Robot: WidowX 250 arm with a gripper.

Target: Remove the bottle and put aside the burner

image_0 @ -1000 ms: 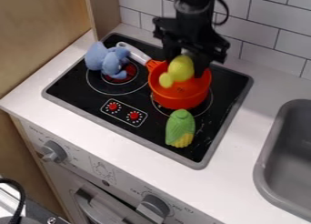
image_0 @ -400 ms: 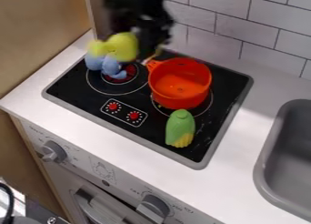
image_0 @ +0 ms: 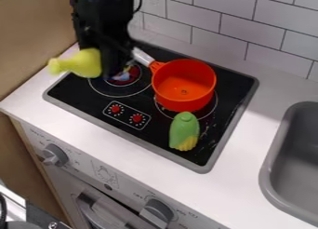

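Presently: one white counter (image_0: pixel 124 154), bearing all below.

Stovetop (image_0: pixel 217 116), black with grey rim: is occupying the counter's middle, reaching toward its left edge.

Sink (image_0: pixel 270 149), grey: is sitting toward the counter's right edge.

Tool (image_0: pixel 104 65), black: is hanging over the stovetop's left part; it is clamping the bottle.

Pot (image_0: pixel 183 86), orange-red: is standing upright by the stovetop's rear right, its pale handle (image_0: pixel 142 57) pointing to the rear left.

Bottle (image_0: pixel 85 63), yellow-green, the task's piece: is lying sideways in the grip, apparently raised, neck toward the counter's left edge.

Toy corn (image_0: pixel 184 131), green and yellow: is lying near the stovetop's front right corner, just beside the pot.

Blue item (image_0: pixel 127 76), mostly hidden: is showing behind the tool, at the left burner (image_0: pixel 135 71).

Step in hand, by judgement: removal is seemingly done, and placing is remaining. The next move is calling for bringing the bottle over a free spot beside the burner, lowering it gently, clear of the blue item, then releasing.
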